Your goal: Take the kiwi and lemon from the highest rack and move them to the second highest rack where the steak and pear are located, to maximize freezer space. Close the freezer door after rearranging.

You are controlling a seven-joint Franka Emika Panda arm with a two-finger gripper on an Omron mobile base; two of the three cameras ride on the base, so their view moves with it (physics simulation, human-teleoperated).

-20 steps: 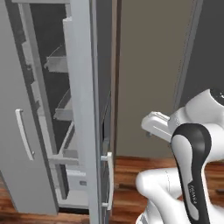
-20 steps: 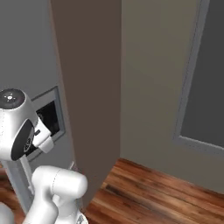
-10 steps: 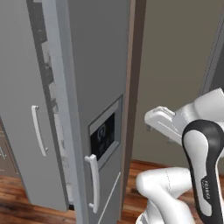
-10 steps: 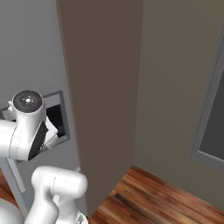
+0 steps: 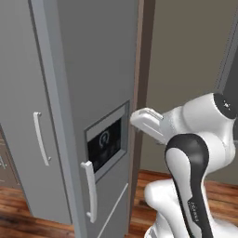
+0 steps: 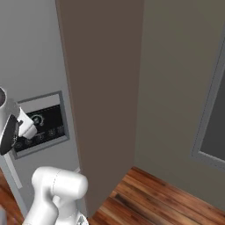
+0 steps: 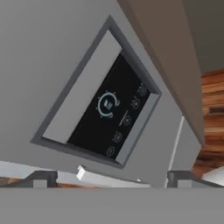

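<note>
Wooden floor point(image 6: 154, 193), brown side panel point(image 6: 105, 88)

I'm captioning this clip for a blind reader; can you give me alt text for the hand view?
A tilted close-up of a grey fridge door with a black dispenser panel set in a recessed frame. The open gripper holds nothing; a brown cabinet side and wood floor lie beyond.

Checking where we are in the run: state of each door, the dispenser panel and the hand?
freezer door: slightly ajar, not flush with the cabinet front, bar handle facing out.
dispenser door: slightly ajar.
dispenser panel: dark, with pale icons showing.
hand: open, empty, fingertips wide apart, pointed at the dispenser panel.
</note>
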